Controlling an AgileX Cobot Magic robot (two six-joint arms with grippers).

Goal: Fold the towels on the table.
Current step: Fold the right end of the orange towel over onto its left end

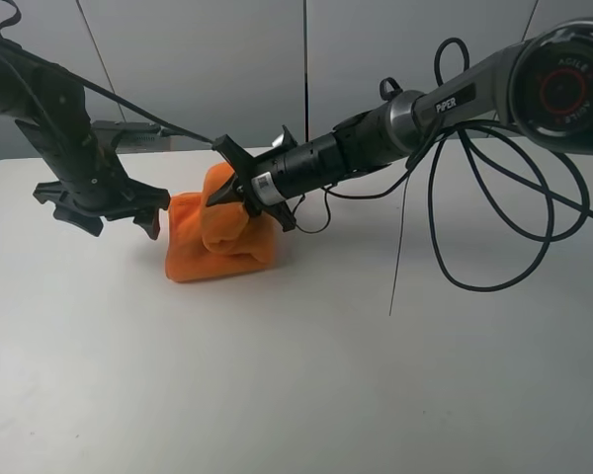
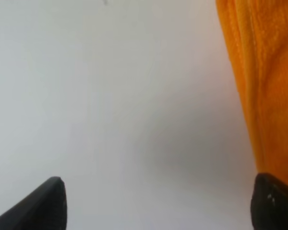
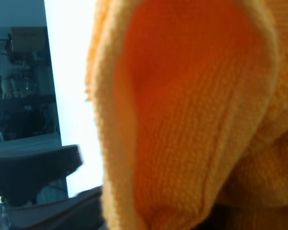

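Qty: 1 orange towel [image 1: 217, 242], 1 white table [image 1: 306, 395], 2 grippers, i.e. left gripper [image 1: 120, 219] & right gripper [image 1: 239, 194].

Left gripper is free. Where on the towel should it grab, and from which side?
Probably the stitched left edge of the towel, low near the table, coming in from the left of the high view. The right gripper holds the bunched top lifted, while that side lies on the table, and the open left gripper sits beside it.
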